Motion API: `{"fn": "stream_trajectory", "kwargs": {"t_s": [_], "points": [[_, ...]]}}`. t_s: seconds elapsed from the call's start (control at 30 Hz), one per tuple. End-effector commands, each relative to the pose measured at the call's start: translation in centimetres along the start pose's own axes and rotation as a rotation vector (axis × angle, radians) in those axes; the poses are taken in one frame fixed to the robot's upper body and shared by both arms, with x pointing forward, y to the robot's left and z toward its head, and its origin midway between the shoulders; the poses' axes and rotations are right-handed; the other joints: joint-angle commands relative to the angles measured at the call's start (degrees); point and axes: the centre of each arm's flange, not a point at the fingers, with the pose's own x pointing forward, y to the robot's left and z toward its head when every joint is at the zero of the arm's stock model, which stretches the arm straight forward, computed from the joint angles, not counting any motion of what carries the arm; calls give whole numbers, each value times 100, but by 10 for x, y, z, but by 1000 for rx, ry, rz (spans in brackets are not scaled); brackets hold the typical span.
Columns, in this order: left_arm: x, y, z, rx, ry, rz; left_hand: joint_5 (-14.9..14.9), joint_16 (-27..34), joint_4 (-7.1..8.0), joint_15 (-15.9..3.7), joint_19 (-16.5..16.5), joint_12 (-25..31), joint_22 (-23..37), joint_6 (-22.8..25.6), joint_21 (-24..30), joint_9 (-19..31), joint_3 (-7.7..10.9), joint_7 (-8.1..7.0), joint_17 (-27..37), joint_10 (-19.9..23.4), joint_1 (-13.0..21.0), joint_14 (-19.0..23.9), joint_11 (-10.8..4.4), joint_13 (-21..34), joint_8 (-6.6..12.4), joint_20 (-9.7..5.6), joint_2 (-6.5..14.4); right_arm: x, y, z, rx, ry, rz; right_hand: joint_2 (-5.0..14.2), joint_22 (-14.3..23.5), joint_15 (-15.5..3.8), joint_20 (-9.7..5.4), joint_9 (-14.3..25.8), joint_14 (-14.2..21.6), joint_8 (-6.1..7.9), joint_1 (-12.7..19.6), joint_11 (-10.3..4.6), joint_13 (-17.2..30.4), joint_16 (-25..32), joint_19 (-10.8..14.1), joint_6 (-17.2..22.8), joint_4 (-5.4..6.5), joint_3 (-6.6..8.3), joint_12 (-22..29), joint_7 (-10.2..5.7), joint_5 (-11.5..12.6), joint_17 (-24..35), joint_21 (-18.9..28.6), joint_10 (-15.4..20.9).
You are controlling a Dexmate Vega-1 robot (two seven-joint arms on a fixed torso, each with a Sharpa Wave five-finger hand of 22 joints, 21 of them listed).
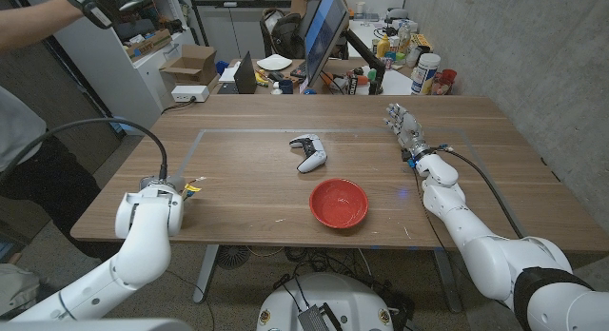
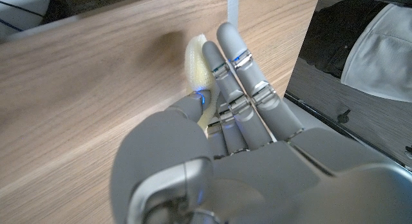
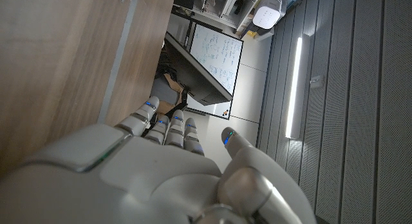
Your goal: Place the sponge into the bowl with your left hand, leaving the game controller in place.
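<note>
Wooden worktop (image 1: 238, 193), lower left: left hand (image 2: 219, 153) fingers (image 2: 235, 53) clamp the sponge (image 2: 196, 63), seen from the wrist; right hand (image 1: 404, 126) fingers apart.

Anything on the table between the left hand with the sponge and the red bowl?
No. In the head view the stretch of table from the left hand, which grips the sponge, to the red bowl is bare wood; the game controller lies farther back.

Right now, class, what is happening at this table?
The robot's left hand has its fingers against a pale yellow sponge near the table's left edge; it is gripped. The red bowl sits empty at centre, with the white game controller lying just beyond it. The right hand waits open at the far right, holding nothing.
</note>
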Motion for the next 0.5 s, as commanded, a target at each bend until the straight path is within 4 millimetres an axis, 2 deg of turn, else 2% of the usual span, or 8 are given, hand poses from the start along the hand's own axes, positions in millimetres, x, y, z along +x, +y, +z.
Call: {"fn": "stream_trajectory", "kwargs": {"t_s": [0.03, 0.1, 0.37, 0.5], "points": [[-16, 14, -8, -22, 0, 74, -15, -17, 270, 1, -14, 5, 19, 644, 49, 27, 267, 565, 19, 316, 208, 70, -328, 14, -24, -1, 197, -2, 0, 2, 2, -7, 0, 269, 19, -56, -372, 23, 34, 15, -56, -7, 27, -3, 34, 49, -25, 31, 0, 9, 38, -2, 36, 44], [-19, 17, -9, -11, -4, 92, -19, -23, 282, 2, -26, 2, 21, 654, 58, 27, 273, 558, 20, 326, 207, 74, -385, 15, -33, -3, 196, -2, 0, 2, -1, -6, 0, 269, 19, -56, -373, 23, 35, 15, -56, -2, 27, -3, 33, 49, -25, 32, 0, 11, 38, -2, 35, 45], [-25, 23, -8, -8, -46, 108, -32, -33, 316, -3, -50, -19, 25, 681, 100, 38, 290, 515, 27, 336, 204, 104, -368, 15, -63, -5, 188, -7, -3, 6, -2, -18, -4, 270, 19, -61, -371, 23, 32, 16, -56, -2, 27, -6, 35, 56, -28, 37, -2, 11, 40, -3, 35, 44], [-29, 25, -8, -4, -77, 134, -36, -43, 330, -2, -66, -30, 27, 695, 118, 43, 296, 504, 29, 341, 201, 107, -425, 16, -76, -6, 181, -8, -4, 6, -1, -19, -4, 271, 19, -61, -373, 24, 36, 14, -56, -10, 27, -6, 32, 54, -29, 40, -2, 10, 40, -4, 33, 49]]}}
